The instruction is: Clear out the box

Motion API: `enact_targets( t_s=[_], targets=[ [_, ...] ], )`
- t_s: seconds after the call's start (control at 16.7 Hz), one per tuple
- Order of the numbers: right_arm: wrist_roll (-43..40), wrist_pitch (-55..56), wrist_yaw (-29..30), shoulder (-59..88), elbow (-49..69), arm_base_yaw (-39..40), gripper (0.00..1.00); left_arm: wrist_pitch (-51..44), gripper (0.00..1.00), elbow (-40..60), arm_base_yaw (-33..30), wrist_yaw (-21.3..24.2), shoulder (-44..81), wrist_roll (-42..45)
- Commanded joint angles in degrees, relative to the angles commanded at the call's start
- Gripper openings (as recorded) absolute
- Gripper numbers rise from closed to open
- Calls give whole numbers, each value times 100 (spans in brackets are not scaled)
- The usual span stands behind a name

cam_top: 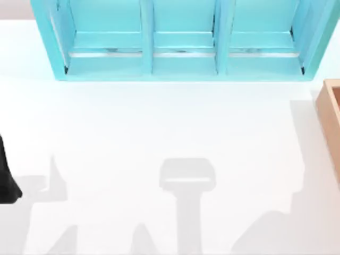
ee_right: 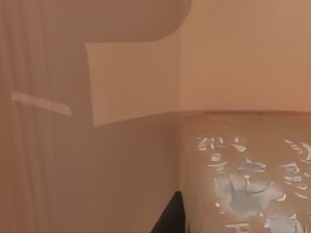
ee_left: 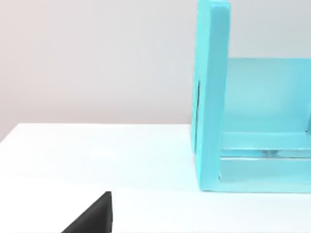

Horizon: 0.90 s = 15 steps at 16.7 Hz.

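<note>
At the desk's [cam_top: 159,122] right edge in the top view, a corner of the box [cam_top: 330,109] shows, tan wall with a darker orange-brown inside. Along the far side stands the turquoise shelf [cam_top: 183,56], three bays, open toward the arms. The left arm [cam_top: 6,178] is a dark shape at the desk's left edge; its wrist view takes in the shelf's end wall and a black finger [ee_left: 95,216] tip low down. The right wrist view looks inside the box at its orange-brown walls [ee_right: 121,77] and a glossy brown object [ee_right: 248,170], with a dark finger [ee_right: 170,218] beside it. Cannot tell whether either set of fingers is wide or closed.
</note>
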Motion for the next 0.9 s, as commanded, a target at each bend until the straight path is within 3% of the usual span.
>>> enact_targets(
  t_s=[0.6, 0.9],
  targets=[
    [0, -90, 3, -27, 87, -7, 0, 0, 100, 0, 0, 0, 0, 0],
    [-55, -1256, 5, -211, 994, -3, 0, 0, 100, 0, 0, 0, 0, 0]
  ],
)
